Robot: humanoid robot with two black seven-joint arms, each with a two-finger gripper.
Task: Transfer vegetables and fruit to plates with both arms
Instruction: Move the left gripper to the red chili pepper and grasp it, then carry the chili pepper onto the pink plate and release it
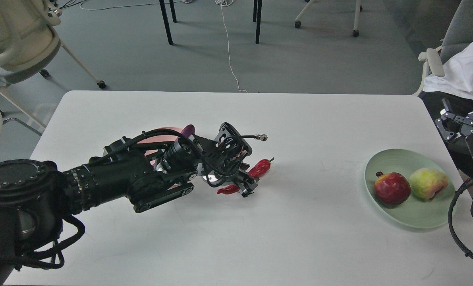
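The red chili pepper point(261, 167) lies on the white table point(300, 238) at the centre. My left gripper point(247, 186) is down over its middle, fingers on either side; how far they have closed is hidden. The pink plate point(157, 138) is mostly hidden behind my left arm, and the purple eggplant's end point(188, 129) pokes out above the arm. The pomegranate point(392, 187) and the yellow-green pear-like fruit point(427, 182) sit in the green plate point(381, 159) at the right. My right gripper point(464, 116) is open and empty, above and right of that plate.
Chairs and table legs stand on the floor beyond the table's far edge. A white cloth point(462, 71) lies on a chair at the right. A white cable point(228, 51) runs across the floor.
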